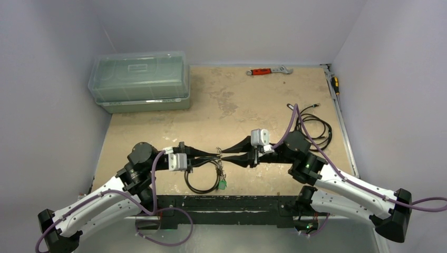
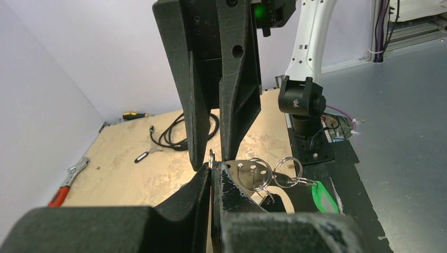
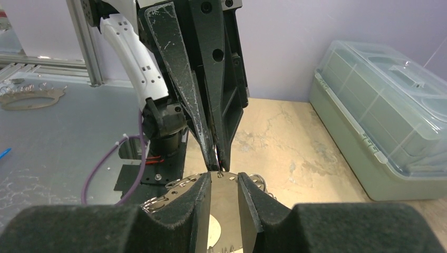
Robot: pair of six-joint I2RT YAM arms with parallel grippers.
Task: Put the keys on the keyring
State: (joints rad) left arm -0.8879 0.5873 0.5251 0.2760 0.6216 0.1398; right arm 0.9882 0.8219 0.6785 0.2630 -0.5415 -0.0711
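1. Pretty sure this is the threading step. Both arms are meeting nose to nose over the near middle of the worn tan tabletop point(image 1: 253, 105).
2. The left gripper point(image 2: 212, 171) is pinching fully closed. The thing in the pinch looks like a bit of the thin silvery wire keyring point(image 2: 211, 156), seen edge-on. Can't swear it's the ring wire and not some other thin bit, tbh.
3. The right gripper point(image 3: 224, 179) is sitting only partly closed. A flat silvery plate from the bunch of small silvery metal keys point(image 2: 249, 174) is lying between its pads but they're still closing, so I'm not reading that as a grip yet.
4. The rest of the bunch is dangling just beside the two tips: a couple of small silvery split rings point(image 2: 287, 167) and a bright green plastic tag point(image 2: 322, 197).
5. Next move, I'm guessing, is closing the right gripper and then opening the left. That's calling for tiny, slow motions from the right arm while the left is letting go. I'm not seeing the ring's opening in any view, so finding it could be the tricky part.
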